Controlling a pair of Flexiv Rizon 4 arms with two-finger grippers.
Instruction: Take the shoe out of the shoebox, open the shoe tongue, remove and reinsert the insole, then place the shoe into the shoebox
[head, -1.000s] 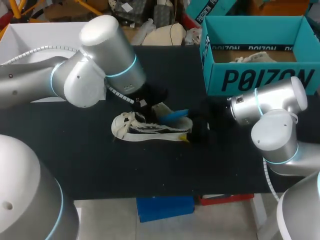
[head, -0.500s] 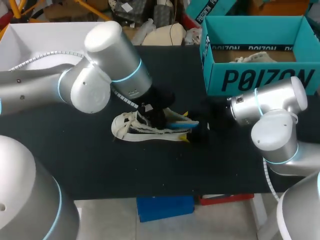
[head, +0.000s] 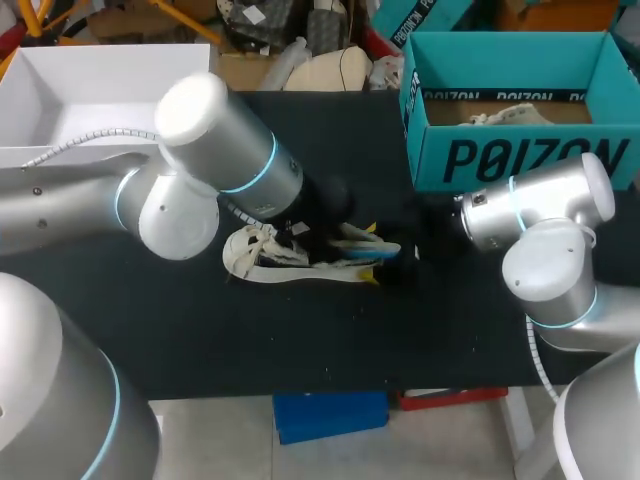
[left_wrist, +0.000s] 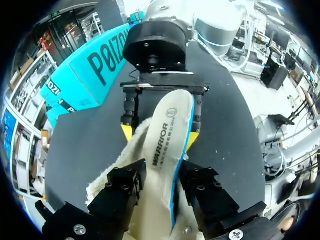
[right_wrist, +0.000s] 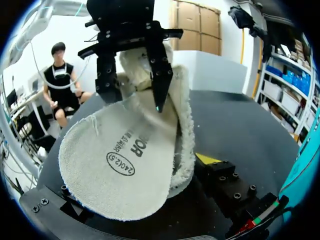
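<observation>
Both my arms meet at the shoe (head: 262, 255).
L gripper (left_wrist: 161, 172), angled down from above, pinches the insole (left_wrist: 167, 125); R gripper (left_wrist: 160, 134), held low & level, clamps shoe's heel.

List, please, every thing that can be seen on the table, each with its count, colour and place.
shoe: one, white with black, at the table's middle.
insole: one, white with a blue edge, partly in the shoe, reaching from one gripper to the other.
shoebox: one, teal, open, at the far right.
white box: one, white, open, at the far left corner.
table: one, black.
left gripper: one, black, shut on the insole.
right gripper: one, black with yellow tips, shut on the shoe's heel.
</observation>
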